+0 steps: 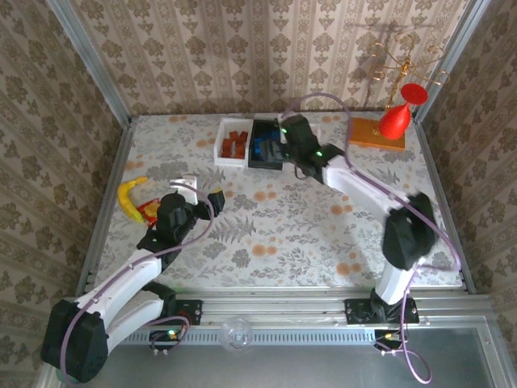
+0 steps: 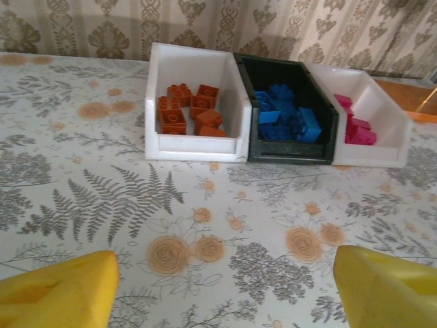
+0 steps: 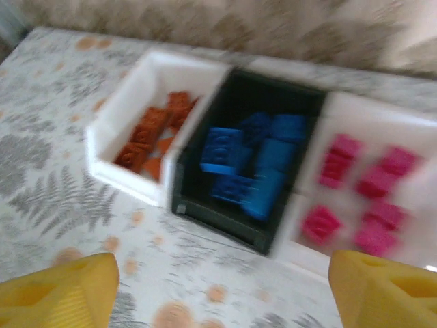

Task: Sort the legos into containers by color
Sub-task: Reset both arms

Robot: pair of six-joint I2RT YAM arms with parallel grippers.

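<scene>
At the far left of the table lies a yellow banana toy. A small red piece touches its near end, too small to tell what it is. Just to the right, the left gripper hangs low over the flowered cloth, well short of the bins and pointing at them. Its yellow fingers stand wide apart with nothing but bare cloth between them: released, grasping nothing.

The three bins sit joined in a row near the back wall. The left white bin holds the orange-brown bricks, heaped loosely on its floor. The black bin in the middle holds the blue bricks, piled together. The right white bin holds the pink bricks. In the left wrist view they gather along its left wall. The right wrist view is blurred, but there they seem to be spread across the floor of that bin. No brick lies on the cloth in front of the bins.

The right gripper hovers above the bins, over the black one and the right white one as seen from the top camera. Its yellow fingers are spread wide and hold nothing.

Further right, near the back corner, a flat orange base rests on the table with a red bulb on it, apart from the bins.
</scene>
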